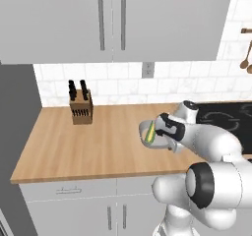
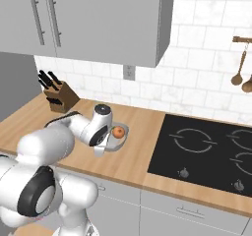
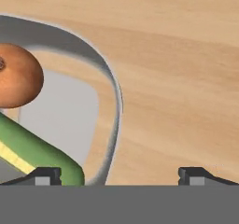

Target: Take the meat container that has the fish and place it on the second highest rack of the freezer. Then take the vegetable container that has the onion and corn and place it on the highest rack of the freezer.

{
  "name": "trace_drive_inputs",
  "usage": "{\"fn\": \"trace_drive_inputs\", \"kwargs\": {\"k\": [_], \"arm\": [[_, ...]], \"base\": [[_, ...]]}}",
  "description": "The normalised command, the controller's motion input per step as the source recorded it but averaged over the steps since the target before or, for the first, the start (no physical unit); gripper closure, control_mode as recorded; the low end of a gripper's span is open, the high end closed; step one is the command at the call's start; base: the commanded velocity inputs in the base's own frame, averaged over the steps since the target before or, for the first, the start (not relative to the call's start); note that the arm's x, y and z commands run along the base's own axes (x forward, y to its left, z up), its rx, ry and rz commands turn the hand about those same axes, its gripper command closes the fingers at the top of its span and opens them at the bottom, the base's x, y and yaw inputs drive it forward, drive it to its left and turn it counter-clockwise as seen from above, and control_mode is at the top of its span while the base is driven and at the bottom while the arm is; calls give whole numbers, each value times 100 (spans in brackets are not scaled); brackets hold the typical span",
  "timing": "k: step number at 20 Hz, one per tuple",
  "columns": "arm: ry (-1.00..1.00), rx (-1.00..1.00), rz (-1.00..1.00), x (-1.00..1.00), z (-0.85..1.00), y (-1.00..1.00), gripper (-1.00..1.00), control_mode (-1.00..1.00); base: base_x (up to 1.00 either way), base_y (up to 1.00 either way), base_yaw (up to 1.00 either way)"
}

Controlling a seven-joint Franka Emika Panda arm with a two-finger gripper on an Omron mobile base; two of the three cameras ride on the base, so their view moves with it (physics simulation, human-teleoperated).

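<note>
Pale wood runs the length of the table (image 1: 88, 141), with white tile behind it and grey wall cabinets (image 1: 110, 21) overhead. On that wood, around the middle of its depth, sits the vegetable container (image 2: 122, 137), a shallow grey bowl with a rounded rim. The onion (image 2: 117, 132), an orange-brown ball, lies inside it, and the corn (image 3: 37, 153) lies beside the onion with its green husk and a strip of yellow showing; in the left base view the cob (image 1: 152, 131) appears as a green-and-yellow sliver past the robot's wrist. The gripper (image 3: 119, 174) is down at the bowl, and in the hand view the jaws stand wide apart, one dark tip over the inside of the bowl by the corn and the other over bare wood outside the rim, so the bowl's wall lies between them. They seem not to be pressing on the rim, though the tips are cut off low in that view and contact is hard to judge. A black cooktop (image 2: 206, 154) is set into the table just beside the bowl. A wooden knife block (image 1: 81, 109) stands well apart toward the back wall, and wooden spoons (image 2: 242, 73) hang on the tile above the cooktop.
</note>
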Motion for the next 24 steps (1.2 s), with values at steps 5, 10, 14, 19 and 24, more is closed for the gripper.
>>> {"fn": "trace_drive_inputs", "kwargs": {"k": [5, 10, 14, 19, 24], "arm": [[2, 0, 0, 47, -46, 1, -100, -100], [4, 0, 0, 53, -46, 0, -100, -100], [2, 0, 0, 43, -46, 0, -100, -100], [-2, 0, 1, -1, -46, 7, 100, -100], [-11, 0, 0, -48, -39, -4, 100, -100]], "base": [[0, 0, 0], [0, 0, 0], [0, 0, 0], [0, 0, 0], [0, 0, 0]]}}
